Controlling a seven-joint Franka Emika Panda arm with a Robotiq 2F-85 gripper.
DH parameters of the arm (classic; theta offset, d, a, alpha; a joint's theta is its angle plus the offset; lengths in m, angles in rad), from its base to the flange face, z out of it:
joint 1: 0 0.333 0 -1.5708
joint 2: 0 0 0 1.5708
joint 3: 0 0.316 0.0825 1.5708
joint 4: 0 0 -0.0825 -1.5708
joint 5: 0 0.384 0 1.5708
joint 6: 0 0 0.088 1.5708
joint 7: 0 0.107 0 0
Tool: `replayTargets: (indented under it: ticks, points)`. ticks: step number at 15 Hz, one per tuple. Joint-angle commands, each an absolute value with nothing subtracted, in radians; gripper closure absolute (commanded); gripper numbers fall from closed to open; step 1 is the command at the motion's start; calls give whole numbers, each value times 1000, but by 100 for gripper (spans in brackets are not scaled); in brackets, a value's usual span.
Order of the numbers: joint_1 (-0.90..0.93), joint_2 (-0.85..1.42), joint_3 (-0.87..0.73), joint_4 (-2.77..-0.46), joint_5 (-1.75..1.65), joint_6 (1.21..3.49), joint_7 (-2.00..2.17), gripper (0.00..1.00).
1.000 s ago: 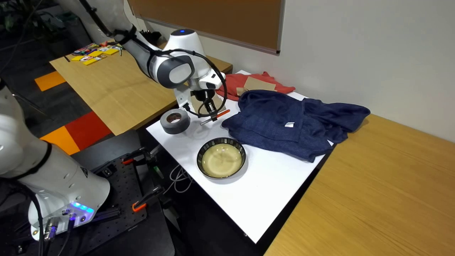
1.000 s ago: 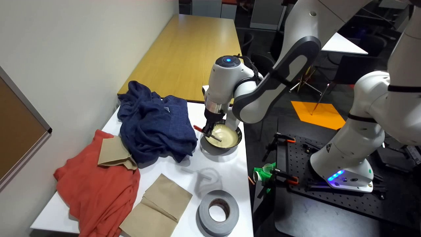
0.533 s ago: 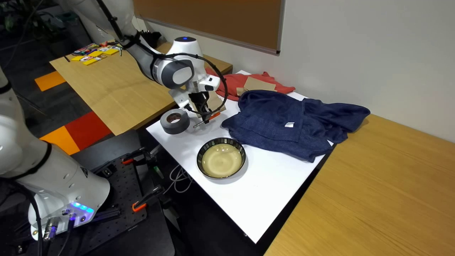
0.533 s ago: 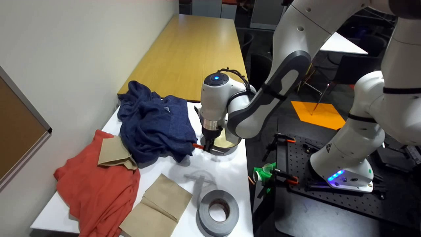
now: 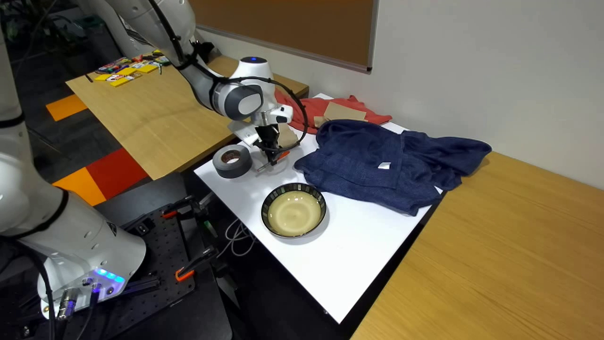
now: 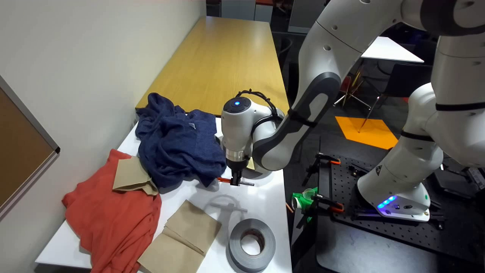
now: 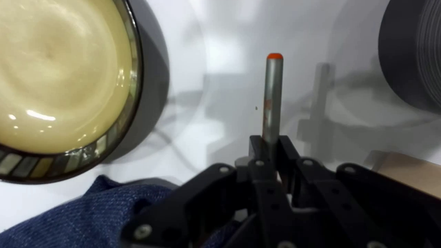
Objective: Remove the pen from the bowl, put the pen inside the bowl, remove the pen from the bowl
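The black two-fingered gripper (image 7: 271,146) grasps the slim, silver-and-orange-red pen (image 7: 273,93), aloft beside, not over, the round, dark-rimmed, glossy tan-yellow bowl (image 7: 62,79); the pen's long axis runs past the bowl, so lowering straight down should likely miss it.

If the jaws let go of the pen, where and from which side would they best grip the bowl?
Probably at the rim, away from the navy garment, pinched inside and out from straight above. The bowl stands upright, open side up, with a raised wall to straddle; its full width looks too broad to span.
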State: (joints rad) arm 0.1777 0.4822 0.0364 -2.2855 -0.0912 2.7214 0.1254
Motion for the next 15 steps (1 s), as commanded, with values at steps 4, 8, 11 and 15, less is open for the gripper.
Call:
replayTargets:
  ticks: [4, 8, 11, 15]
  points:
    - [151, 479, 75, -2255, -76, 2676, 51, 54]
    - [150, 473, 72, -2253, -77, 2675, 47, 25]
    - [150, 472, 72, -2251, -79, 2677, 45, 4]
    - [167, 484, 58, -2261, -87, 2717, 76, 0]
